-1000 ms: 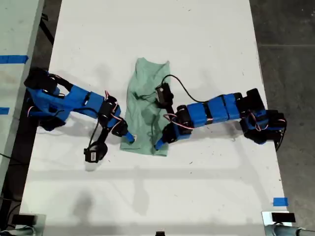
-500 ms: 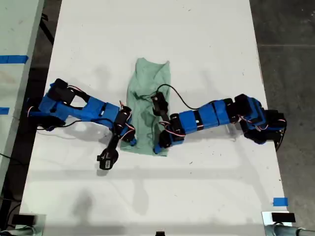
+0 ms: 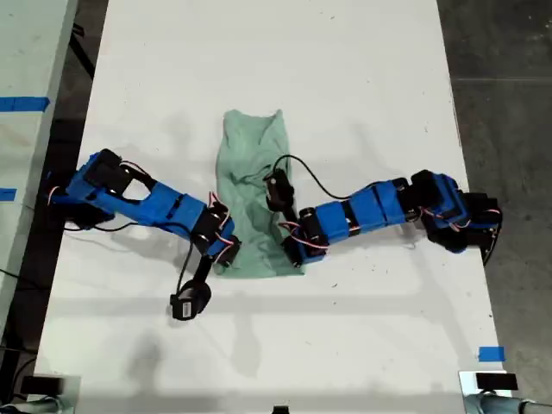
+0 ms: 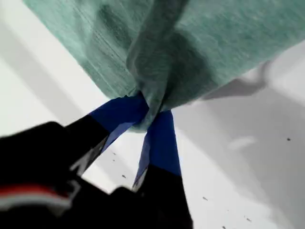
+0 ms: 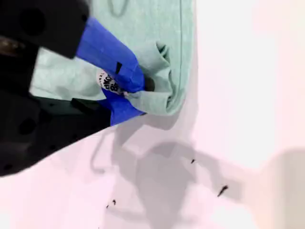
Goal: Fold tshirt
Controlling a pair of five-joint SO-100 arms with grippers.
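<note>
- The small, pale mint-green knit tshirt [image 3: 252, 172] lies lengthwise near the middle of the white bench [image 3: 362, 69]. It is already narrowed into a strip, with its far end flat and its near end bunched.
- My first tool [image 3: 228, 251] is pressed together on the near corner of the tshirt at the exterior view's left. In the first wrist view the blue tips of my first tool [image 4: 150, 112] pinch a gathered fold of cloth just above the bench.
- My second tool [image 3: 291, 254] pinches the other near corner, at the exterior view's right. The second wrist view shows my second tool [image 5: 133, 93] closed on a doubled hem edge.
- The step in hand seems to be carrying the near end over towards the far end to halve the strip.
- To do it well, both corners should rise together and level, just clear of the bench, so the cloth between them hangs taut rather than sagging.
- Both should travel at one pace along the strip's length; a lead by either side would skew the fold.
- The pinches are small and on soft knit, so slipping is the risk. Move slowly, lay the edge down square on the far end, and only then let go.
</note>
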